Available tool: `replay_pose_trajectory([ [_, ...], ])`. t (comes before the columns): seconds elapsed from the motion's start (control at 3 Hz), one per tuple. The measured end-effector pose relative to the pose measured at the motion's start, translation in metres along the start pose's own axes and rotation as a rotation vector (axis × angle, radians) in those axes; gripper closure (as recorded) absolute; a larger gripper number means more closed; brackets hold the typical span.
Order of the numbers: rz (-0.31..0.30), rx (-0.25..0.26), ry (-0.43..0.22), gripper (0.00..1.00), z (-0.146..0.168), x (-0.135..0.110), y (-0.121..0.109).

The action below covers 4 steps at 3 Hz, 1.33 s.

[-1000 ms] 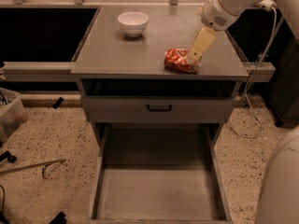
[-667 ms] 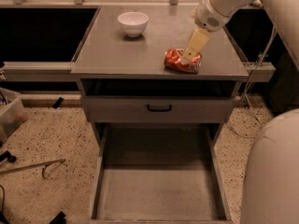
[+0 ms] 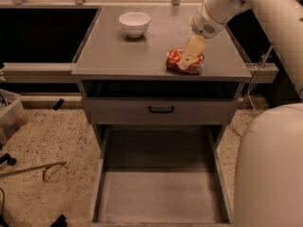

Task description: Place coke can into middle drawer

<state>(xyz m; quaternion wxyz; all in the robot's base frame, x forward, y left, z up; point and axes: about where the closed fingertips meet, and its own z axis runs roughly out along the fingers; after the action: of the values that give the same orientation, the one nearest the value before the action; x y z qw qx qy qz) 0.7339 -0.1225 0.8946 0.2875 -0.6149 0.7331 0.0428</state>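
The coke can (image 3: 173, 60), dented and red-orange, lies on its side on the grey cabinet top (image 3: 123, 51), near the front right edge. My gripper (image 3: 186, 63) hangs from the arm at the upper right and points down at the can, its cream tip over the can's middle. The middle drawer (image 3: 161, 195) is pulled out at the bottom of the view, directly below and in front of the can. Its flat grey floor has nothing on it.
A white bowl (image 3: 134, 22) stands at the back of the cabinet top. A shut drawer front with a small black handle (image 3: 161, 109) sits above the open drawer. My white arm body (image 3: 270, 169) fills the lower right. Loose items lie on the speckled floor at left.
My gripper has moved a little left and down over the can. The arm's body has come further into view at the right. The can has not moved.
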Motion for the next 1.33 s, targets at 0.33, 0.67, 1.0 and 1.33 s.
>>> replay_pose_trajectory([
  [0.33, 0.026, -0.018, 0.01, 0.0, 0.01, 0.012, 0.002],
  [0.67, 0.049, -0.033, 0.016, 0.0, 0.017, 0.021, 0.004],
  [1.0, 0.058, -0.042, 0.02, 0.0, 0.021, 0.025, 0.006],
  [1.33, 0.069, -0.053, 0.025, 0.0, 0.025, 0.031, 0.01],
])
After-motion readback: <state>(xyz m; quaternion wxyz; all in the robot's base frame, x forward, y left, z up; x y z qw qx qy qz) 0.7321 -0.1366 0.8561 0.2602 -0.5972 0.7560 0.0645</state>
